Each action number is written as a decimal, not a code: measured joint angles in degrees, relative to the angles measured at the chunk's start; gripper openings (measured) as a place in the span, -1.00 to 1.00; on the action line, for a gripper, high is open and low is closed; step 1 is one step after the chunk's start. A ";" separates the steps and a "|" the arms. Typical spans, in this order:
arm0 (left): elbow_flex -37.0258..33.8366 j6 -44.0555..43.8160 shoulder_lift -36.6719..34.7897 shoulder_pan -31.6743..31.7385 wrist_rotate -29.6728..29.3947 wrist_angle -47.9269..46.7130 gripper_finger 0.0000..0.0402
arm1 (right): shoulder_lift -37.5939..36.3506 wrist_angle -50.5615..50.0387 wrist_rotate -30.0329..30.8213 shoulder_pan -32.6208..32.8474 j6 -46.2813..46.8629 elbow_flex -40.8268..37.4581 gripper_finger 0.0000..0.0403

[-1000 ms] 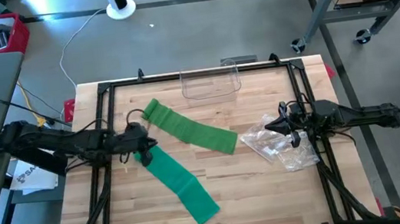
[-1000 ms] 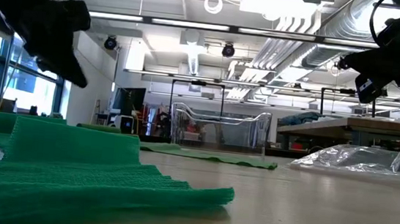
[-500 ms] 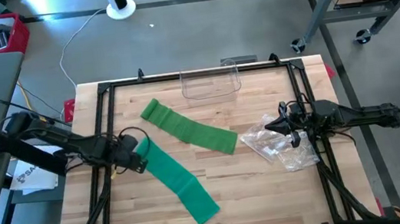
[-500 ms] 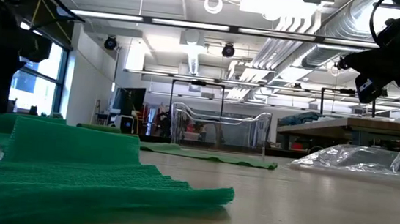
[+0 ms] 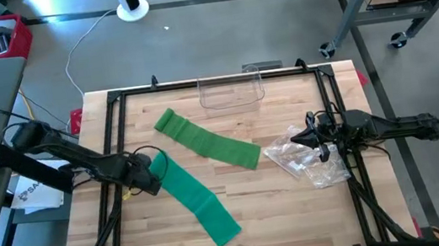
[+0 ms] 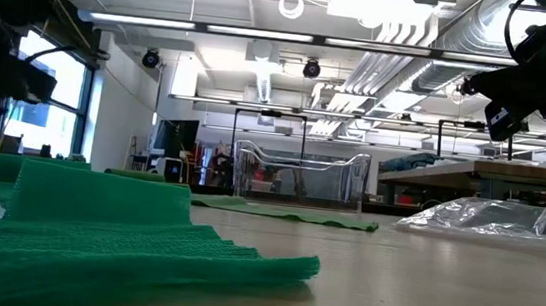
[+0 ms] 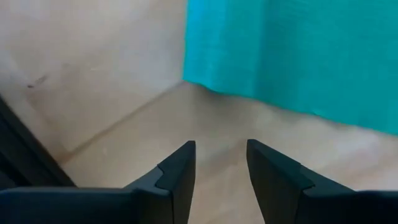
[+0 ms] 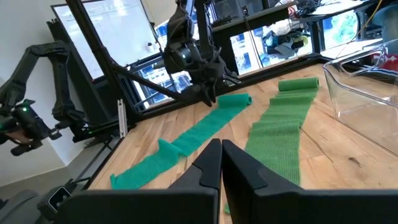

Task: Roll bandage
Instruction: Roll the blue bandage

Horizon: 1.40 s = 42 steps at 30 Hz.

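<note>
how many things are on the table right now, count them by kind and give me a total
Green bandage strips: 2, one near the left gripper at, one toward the table's far side
Clear plastic containers: 1
Crumpled clear plastic bags: 1, under the right gripper
Total: 4

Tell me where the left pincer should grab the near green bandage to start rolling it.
Grip the near bandage at its short end by the left pincer, coming from the table's left edge. The strip lies flat, so only that free end, just ahead of the open fingers, offers an edge to pinch.
</note>
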 joint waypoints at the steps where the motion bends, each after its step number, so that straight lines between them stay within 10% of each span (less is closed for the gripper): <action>1: 0.00 -0.23 1.35 0.29 -0.41 0.02 -0.36 | 0.00 0.00 0.00 0.02 -0.01 -0.01 -0.98; 18: 4.64 12.70 9.75 4.29 -20.84 0.99 -0.48 | 0.00 0.01 0.00 0.01 0.01 -0.01 -0.98; 29: 5.97 10.82 7.60 7.15 -18.81 -8.90 -0.48 | 0.02 0.00 0.00 0.01 0.00 -0.01 -0.98; 42: 1.78 20.66 5.62 14.55 -18.25 1.79 -0.21 | 0.02 0.00 0.00 0.00 -0.01 -0.01 -0.98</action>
